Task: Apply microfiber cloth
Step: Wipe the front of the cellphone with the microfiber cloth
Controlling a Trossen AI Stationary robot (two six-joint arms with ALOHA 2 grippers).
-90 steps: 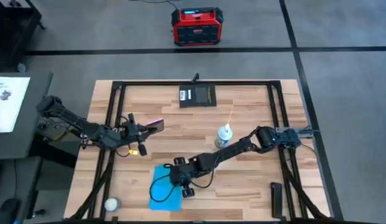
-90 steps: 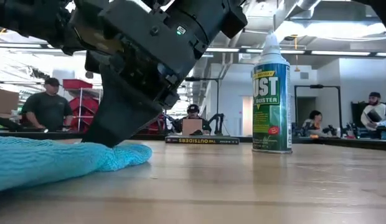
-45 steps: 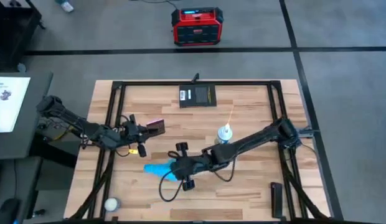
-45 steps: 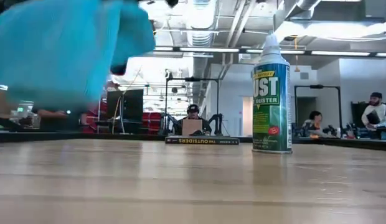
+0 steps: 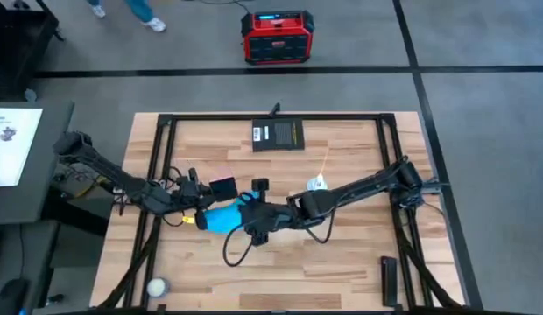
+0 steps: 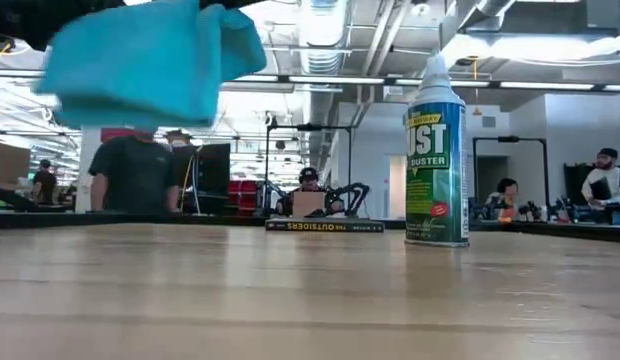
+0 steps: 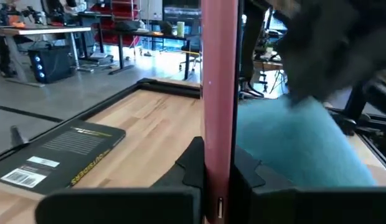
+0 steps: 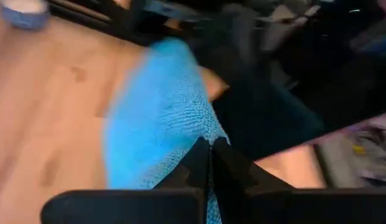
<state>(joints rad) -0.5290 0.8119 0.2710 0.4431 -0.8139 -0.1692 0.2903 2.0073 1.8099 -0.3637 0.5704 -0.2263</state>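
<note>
Step in hand, as I judge it: carrying the cloth to the phone, wipe not yet begun.

My right end effector [image 5: 254, 220] sits over the middle of the counter [image 5: 359, 262], fingers pinched shut on the microfiber cloth [image 5: 221, 217]. In the right wrist view the cloth [image 8: 159, 130] hangs bunched from my fingertips. The low view shows it [image 6: 150, 60] lifted clear of the counter.

Just beyond it, my left end effector [image 5: 194, 188] clamps the pink-backed phone [image 5: 222, 185] on edge. The left wrist view shows the phone [image 7: 218, 93] upright between my fingers, the cloth [image 7: 299, 143] just beside it; contact cannot be told.

Next move calls for pressing the cloth flat onto the phone's face, left grip steady.

Farther off: spray can [image 5: 317, 185], black book [image 5: 278, 135].
</note>
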